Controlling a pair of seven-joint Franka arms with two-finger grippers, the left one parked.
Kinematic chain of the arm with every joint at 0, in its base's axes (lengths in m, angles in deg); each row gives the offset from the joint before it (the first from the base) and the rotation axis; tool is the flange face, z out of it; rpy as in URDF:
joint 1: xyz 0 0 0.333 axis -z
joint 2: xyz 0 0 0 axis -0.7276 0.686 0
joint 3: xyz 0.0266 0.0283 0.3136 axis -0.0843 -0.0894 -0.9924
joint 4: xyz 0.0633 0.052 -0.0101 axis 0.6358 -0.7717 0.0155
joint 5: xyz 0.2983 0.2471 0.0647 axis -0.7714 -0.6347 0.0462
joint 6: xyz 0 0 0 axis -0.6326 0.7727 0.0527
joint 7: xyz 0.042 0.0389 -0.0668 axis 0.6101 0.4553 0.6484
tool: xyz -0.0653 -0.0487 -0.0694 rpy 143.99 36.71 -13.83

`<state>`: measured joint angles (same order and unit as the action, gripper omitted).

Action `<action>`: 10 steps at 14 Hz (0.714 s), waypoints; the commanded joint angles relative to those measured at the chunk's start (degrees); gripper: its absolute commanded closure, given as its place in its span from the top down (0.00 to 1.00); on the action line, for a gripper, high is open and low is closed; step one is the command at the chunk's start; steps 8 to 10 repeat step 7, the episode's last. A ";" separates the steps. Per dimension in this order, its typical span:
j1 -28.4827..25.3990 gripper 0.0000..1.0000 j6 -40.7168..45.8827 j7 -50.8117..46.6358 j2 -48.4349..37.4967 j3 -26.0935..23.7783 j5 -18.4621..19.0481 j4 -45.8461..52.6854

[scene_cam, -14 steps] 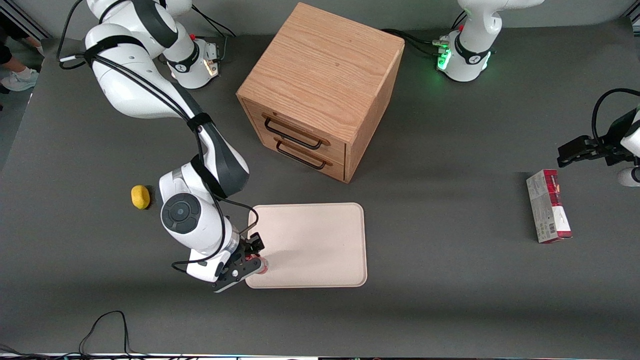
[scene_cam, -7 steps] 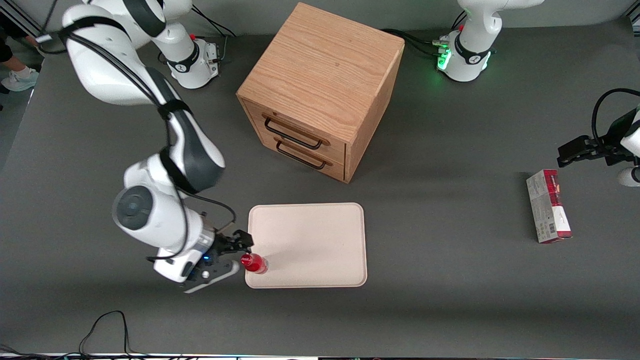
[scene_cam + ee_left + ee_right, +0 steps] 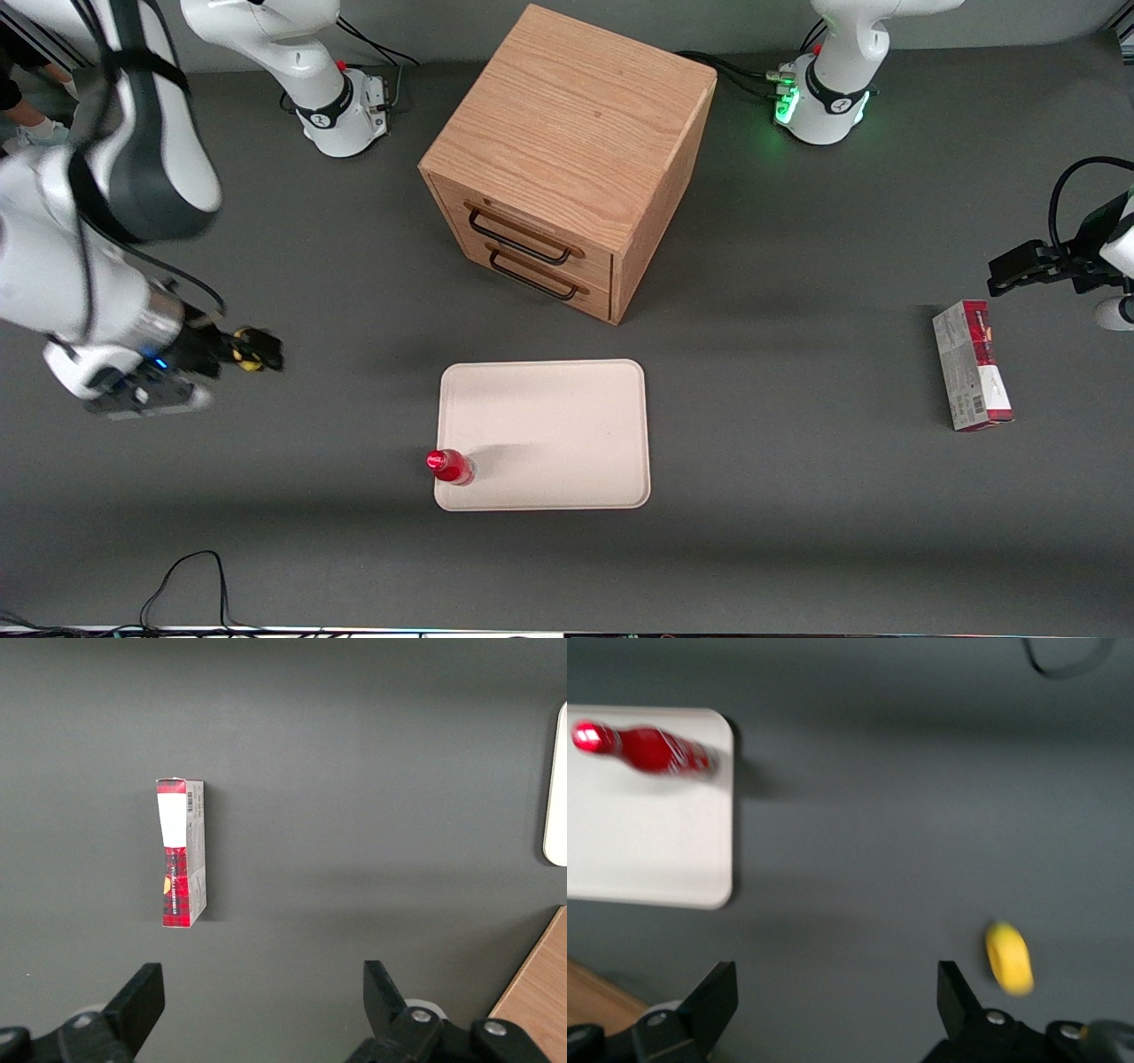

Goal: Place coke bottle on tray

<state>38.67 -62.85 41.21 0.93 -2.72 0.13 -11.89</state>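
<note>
The small red coke bottle (image 3: 450,466) stands upright on the pale beige-pink tray (image 3: 558,434), at the tray's near corner toward the working arm's end. It shows in the right wrist view (image 3: 656,750) on the tray (image 3: 647,850). My gripper (image 3: 252,349) is open and empty. It hangs well away from the tray toward the working arm's end of the table, above a yellow lemon (image 3: 1008,958).
An oak drawer cabinet (image 3: 567,159) stands farther from the front camera than the tray. A red-and-white carton (image 3: 972,363) lies toward the parked arm's end and shows in the left wrist view (image 3: 182,853). A black cable (image 3: 186,576) loops at the table's near edge.
My gripper let go of the coke bottle, which stays standing on the tray's corner. The arm drew back and swung away toward the working arm's end, over the lemon.
</note>
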 commanded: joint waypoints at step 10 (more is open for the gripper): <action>-0.69 1.00 14.94 -1.19 -11.07 1.18 1.50 2.34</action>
